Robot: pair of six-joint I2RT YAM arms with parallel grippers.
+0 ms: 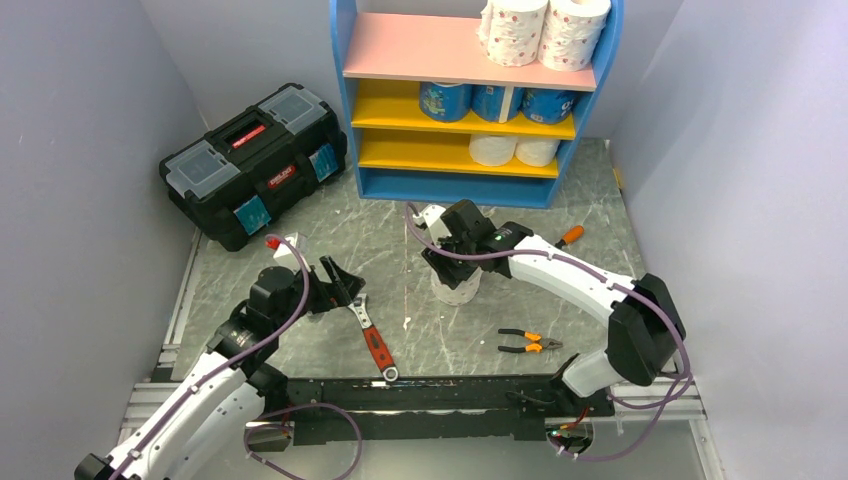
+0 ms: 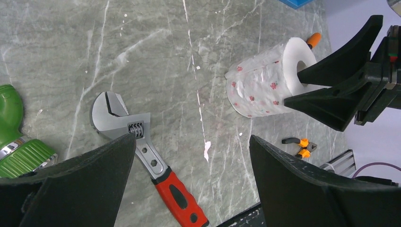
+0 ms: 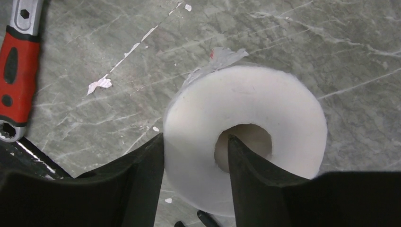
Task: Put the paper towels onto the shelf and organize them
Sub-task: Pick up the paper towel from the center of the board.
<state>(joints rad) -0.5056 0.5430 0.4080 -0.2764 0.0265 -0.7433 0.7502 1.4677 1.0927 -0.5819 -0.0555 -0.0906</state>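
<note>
One pink-dotted paper towel roll (image 1: 457, 285) stands upright on the marble tabletop; it also shows in the left wrist view (image 2: 257, 90) and in the right wrist view (image 3: 283, 104). My right gripper (image 1: 455, 262) (image 3: 195, 137) is closing on its wall, one finger inside the hollow core and one against the outside. The blue-framed shelf (image 1: 345, 100) holds two pink-dotted rolls (image 1: 540, 30) on the pink top board, three blue-wrapped rolls (image 1: 495, 100) on the upper yellow board and two plain rolls (image 1: 515, 150) on the lower one. My left gripper (image 1: 345, 283) (image 2: 192, 139) is open and empty above a wrench.
A red-handled adjustable wrench (image 1: 372, 335) (image 2: 142, 142) lies under the left gripper. Orange-handled pliers (image 1: 530, 342) lie at front right. An orange-handled screwdriver (image 1: 570, 235) lies near the shelf's foot. A black toolbox (image 1: 255, 160) stands at back left. A green object (image 2: 12, 127) lies at left.
</note>
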